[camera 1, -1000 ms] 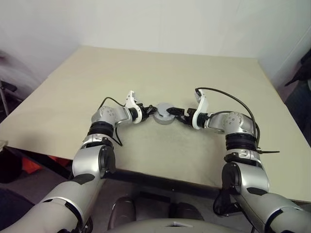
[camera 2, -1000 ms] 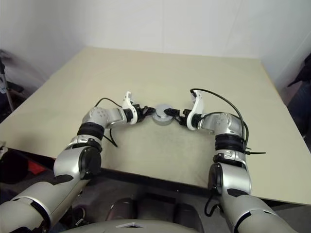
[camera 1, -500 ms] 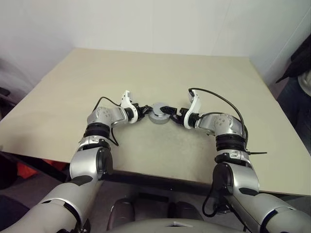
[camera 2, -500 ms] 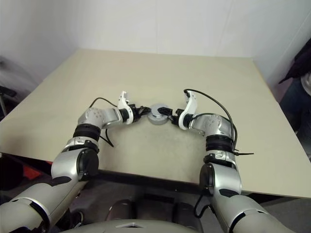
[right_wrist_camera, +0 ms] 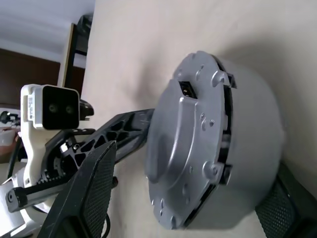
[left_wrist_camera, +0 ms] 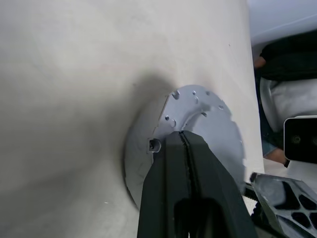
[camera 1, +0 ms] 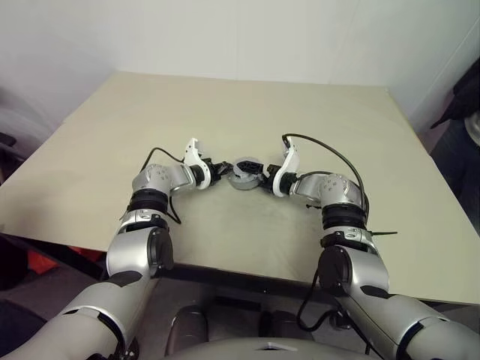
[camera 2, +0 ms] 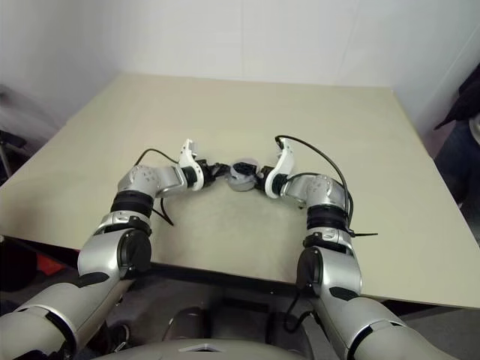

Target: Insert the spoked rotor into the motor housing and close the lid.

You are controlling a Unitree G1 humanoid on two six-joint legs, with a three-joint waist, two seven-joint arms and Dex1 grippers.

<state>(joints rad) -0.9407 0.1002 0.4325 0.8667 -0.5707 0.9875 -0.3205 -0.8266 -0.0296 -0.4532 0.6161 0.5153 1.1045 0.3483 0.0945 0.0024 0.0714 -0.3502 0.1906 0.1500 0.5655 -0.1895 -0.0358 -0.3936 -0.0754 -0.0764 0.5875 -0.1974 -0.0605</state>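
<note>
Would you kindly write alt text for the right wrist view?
A grey motor housing with its lid on sits between the right pincer's wide-open black fingers. The left pincer, shut, touches its far side on the beige table.

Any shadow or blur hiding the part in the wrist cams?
Left wrist view: closed black left claw covers part of the round grey metal motor housing, which casts a soft shadow on the beige table. Right wrist view: housing sharp, near finger blurred.

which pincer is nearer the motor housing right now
Right, narrowly. The right pincer has its open fingers on either side of the motor housing, while the left pincer, shut, only meets its opposite edge with its tips.
</note>
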